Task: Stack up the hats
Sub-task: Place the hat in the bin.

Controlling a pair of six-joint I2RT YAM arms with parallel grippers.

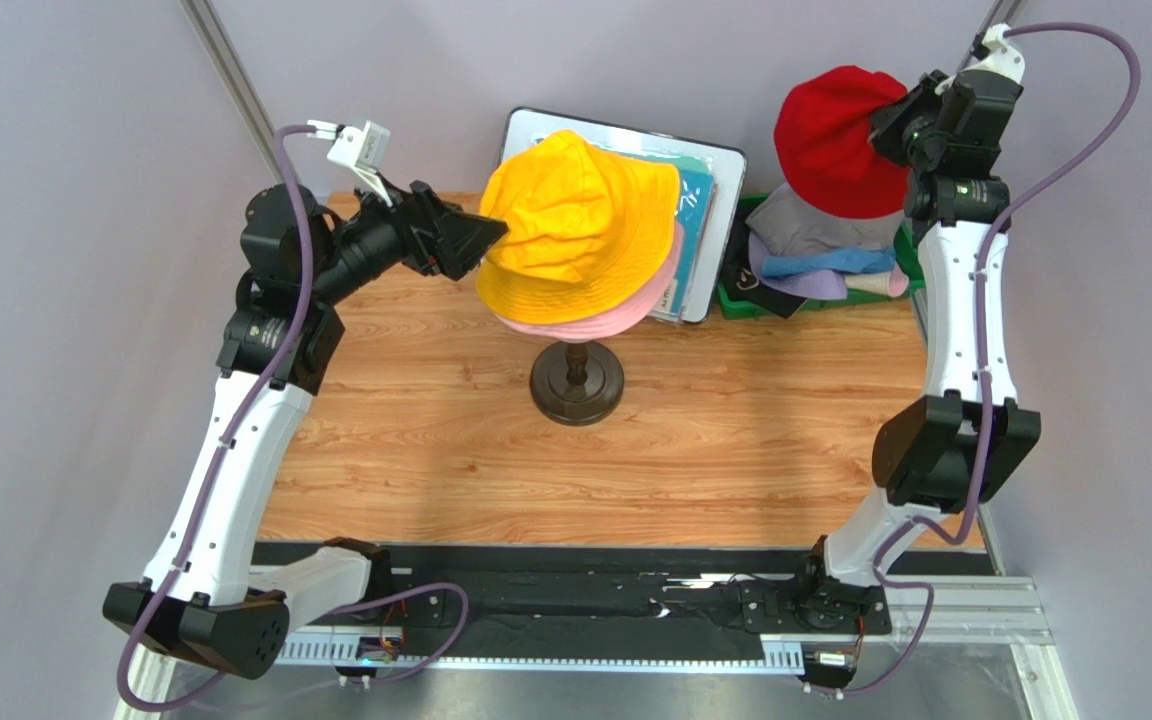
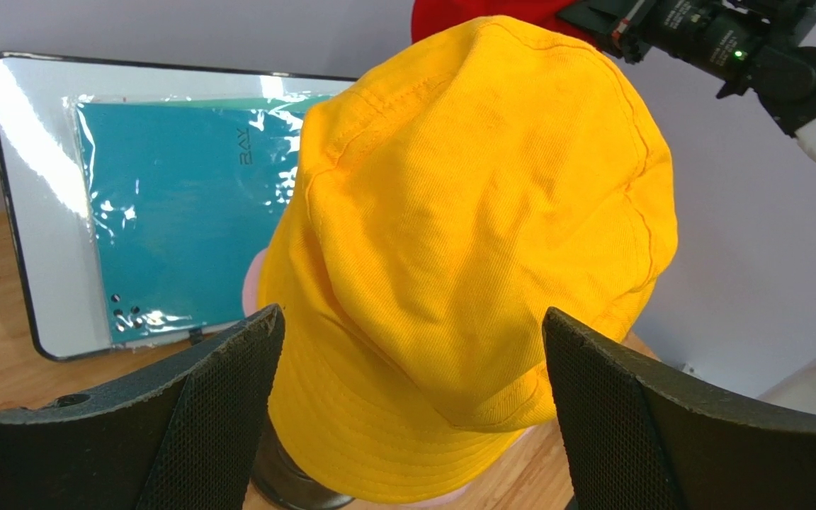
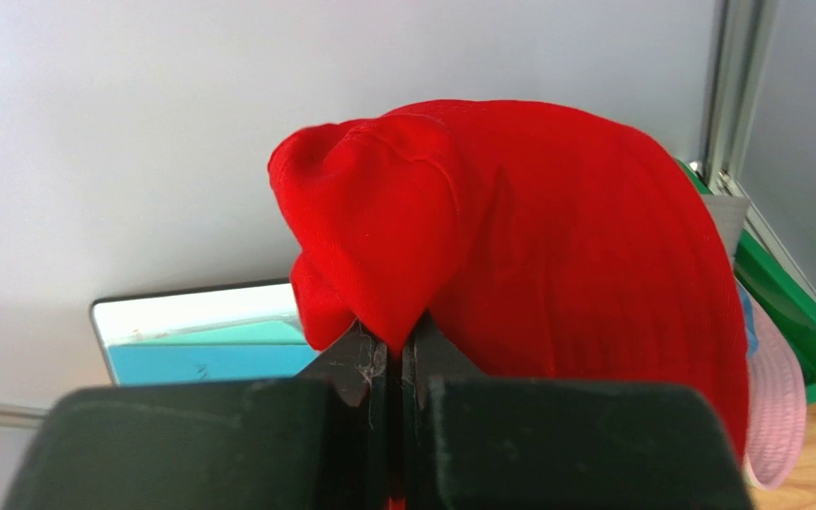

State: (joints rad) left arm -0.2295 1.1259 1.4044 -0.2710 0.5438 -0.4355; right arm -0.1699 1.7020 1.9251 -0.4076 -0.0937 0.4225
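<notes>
While the right jaws pinch the red hat [image 1: 833,138] tight at two o'clock, the left jaws (wide open, empty) face the orange-yellow hat [image 1: 579,225], which the red one should probably top next.

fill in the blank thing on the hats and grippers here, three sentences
1. The right gripper is shut on the ____.
2. The orange-yellow hat sits on top of the ____.
3. The left gripper is ____ and points at the orange-yellow hat.
Missing words: red hat; pink hat; open.
</notes>
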